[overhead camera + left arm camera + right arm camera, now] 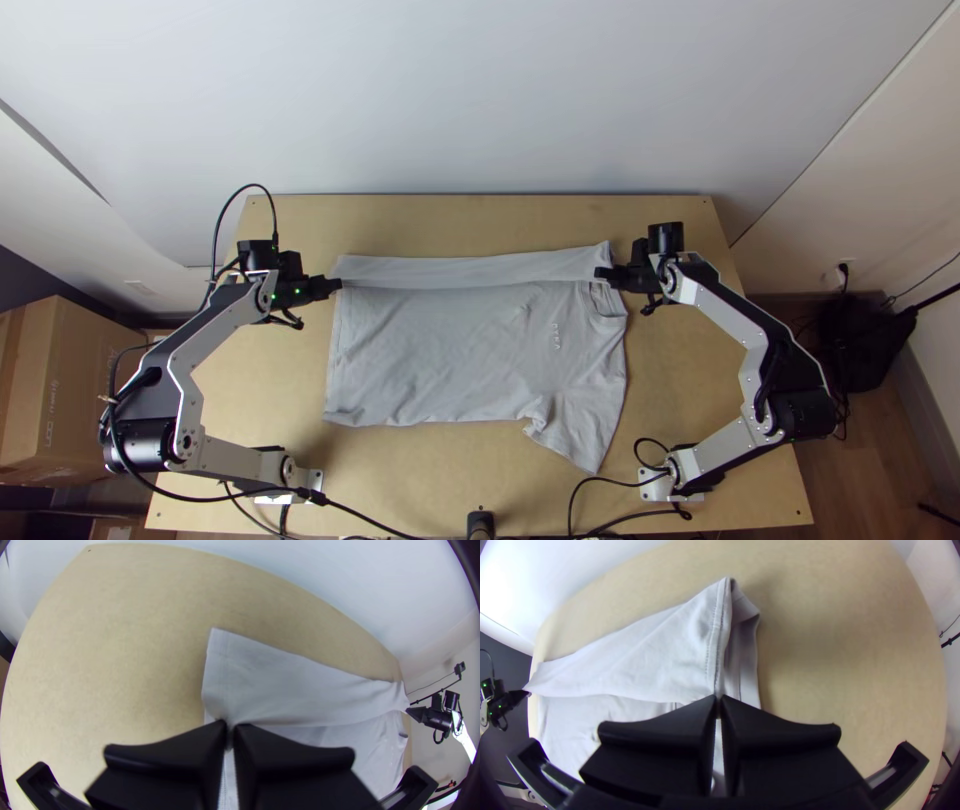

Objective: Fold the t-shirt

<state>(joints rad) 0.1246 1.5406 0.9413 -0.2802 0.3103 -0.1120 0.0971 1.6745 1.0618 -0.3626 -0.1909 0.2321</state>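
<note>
The t-shirt [440, 350] lies lengthwise across the light wooden table [270, 390], between the two arms, its body mostly spread, with shallow wrinkles. It looks like thin, light, limp knit: it should bend with almost no effort, not break, but ruck or drag if pulled unevenly. Along its far side, a long strip [470, 270] is turned inward over the body, so the first lengthwise fold seems under way or nearly laid. The near sleeve [580, 430] sticks out toward the table's near edge, single and loose, with a small bunch where it joins the body.

The left gripper [230, 727] is closed on the cloth at the hem end of the strip; the right gripper [718, 700] is closed on it at the shoulder end, near the collar [607, 300]. This pair of holds suits such soft stuff, since the strip's loose edge would sag without support at both ends. Both should set down together with slight tension, then let go cleanly so the fabric does not cling. For the opposite fold, the near hem corner [338, 417] and the sleeve's outer edge look like the best places to grasp.
</note>
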